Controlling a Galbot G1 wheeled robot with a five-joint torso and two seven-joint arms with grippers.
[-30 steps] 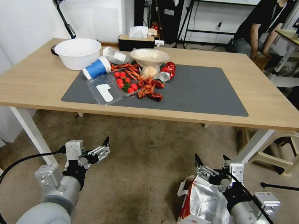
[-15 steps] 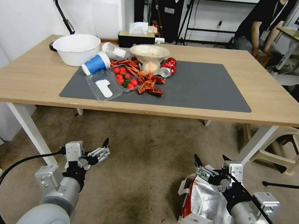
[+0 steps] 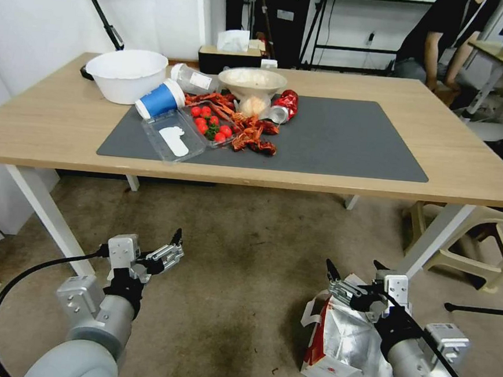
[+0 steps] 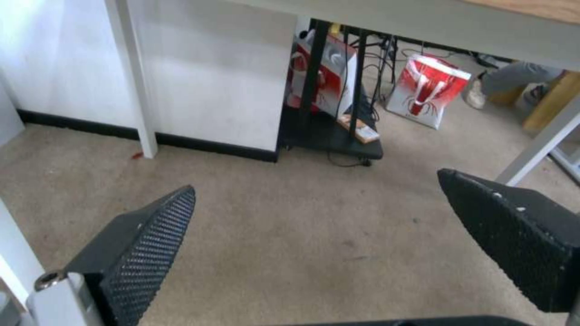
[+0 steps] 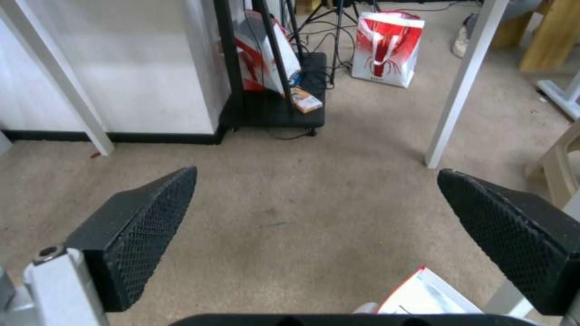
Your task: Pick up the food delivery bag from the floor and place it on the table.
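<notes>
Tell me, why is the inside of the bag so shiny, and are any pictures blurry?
Head view: the bag has silver foil lining that bounces the room light back as bright patches. Left wrist view: the far bags under the table look soft. Right wrist view: the carpet is fairly clear.

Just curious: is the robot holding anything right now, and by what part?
Nothing is held. Both the left gripper and right gripper are open; the food delivery bag sits on the floor.

No text, label or number can be read anywhere.
</notes>
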